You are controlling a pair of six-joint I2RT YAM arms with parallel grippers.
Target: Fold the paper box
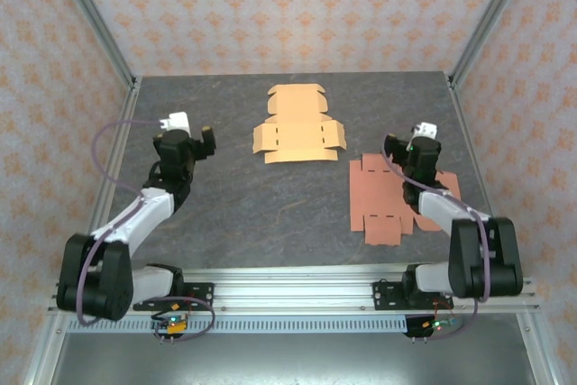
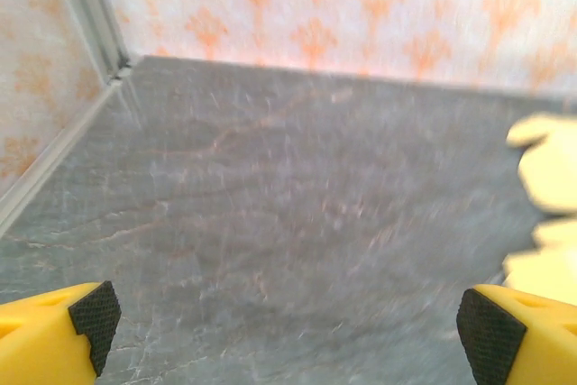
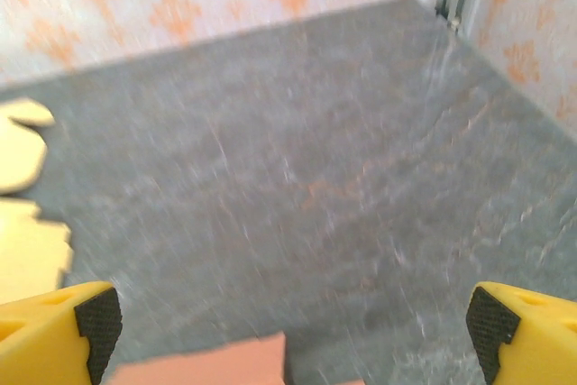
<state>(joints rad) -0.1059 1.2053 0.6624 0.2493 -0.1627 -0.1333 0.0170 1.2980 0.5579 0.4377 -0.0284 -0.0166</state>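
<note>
The left arm is seen bent at the frame's left, with the left gripper spread wide and empty above the table. The right gripper is likewise held wide apart, gripping nothing, over the reddish box blank at lower right. The tan box blank is laid flat at upper centre.

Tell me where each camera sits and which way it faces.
Top external: above and behind, looking down on the table, orange sheet and brown sheet; left arm and right arm show, bases lowest.
Left wrist: on the left arm, facing the far left corner; open left claw at bottom.
Right wrist: on the right arm, facing the far right corner; open right claw at bottom.
Shared: both wrist views catch the orange sheet's edge.
</note>
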